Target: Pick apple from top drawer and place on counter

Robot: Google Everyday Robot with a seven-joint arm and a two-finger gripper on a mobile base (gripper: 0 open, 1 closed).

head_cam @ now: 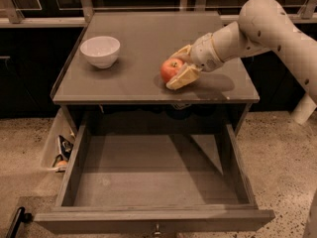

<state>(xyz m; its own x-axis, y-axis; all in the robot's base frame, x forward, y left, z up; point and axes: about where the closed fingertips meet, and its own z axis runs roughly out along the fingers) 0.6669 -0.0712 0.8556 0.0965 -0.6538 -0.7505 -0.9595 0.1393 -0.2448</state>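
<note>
The red apple (170, 69) rests on the grey-brown counter (138, 78), right of centre near the front edge. My gripper (173, 69) reaches in from the right on a white arm, with its yellowish fingers (181, 77) on either side of the apple. The fingers look spread and the apple sits at their tips. The top drawer (153, 182) is pulled fully out below the counter. Its flat bottom is bare.
A white bowl (100, 50) stands at the counter's left. A side pocket on the cabinet's left holds small items (61, 151). Speckled floor (282, 148) surrounds the cabinet. Dark cabinets stand behind it.
</note>
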